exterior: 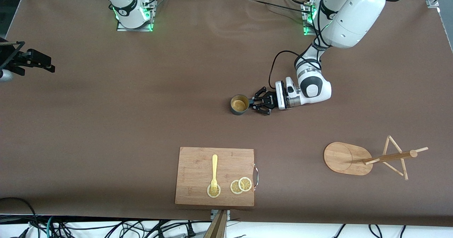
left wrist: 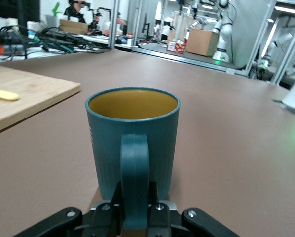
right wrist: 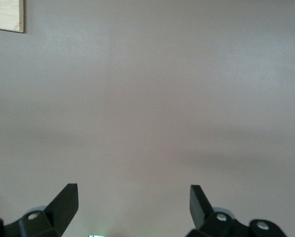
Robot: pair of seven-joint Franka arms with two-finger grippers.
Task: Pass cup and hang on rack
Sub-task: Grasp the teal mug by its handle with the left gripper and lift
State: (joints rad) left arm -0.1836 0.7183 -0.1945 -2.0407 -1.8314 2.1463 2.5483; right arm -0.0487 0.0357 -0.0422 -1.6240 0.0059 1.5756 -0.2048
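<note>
Nearest the camera lies the cutting board [exterior: 215, 176]; farther off, the upright cup [exterior: 239, 104] has its handle pinched by the closed left gripper [exterior: 255, 102], calling for a level lift; right gripper [exterior: 42, 63] waits, fingers spread, empty.

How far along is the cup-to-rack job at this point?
Early. Done: the left gripper has shut on the handle of the cup, which stands upright on the table. The right gripper waits open at its end. Left: lifting, the pass, and hanging on the rack, whose pegs are bare.
</note>
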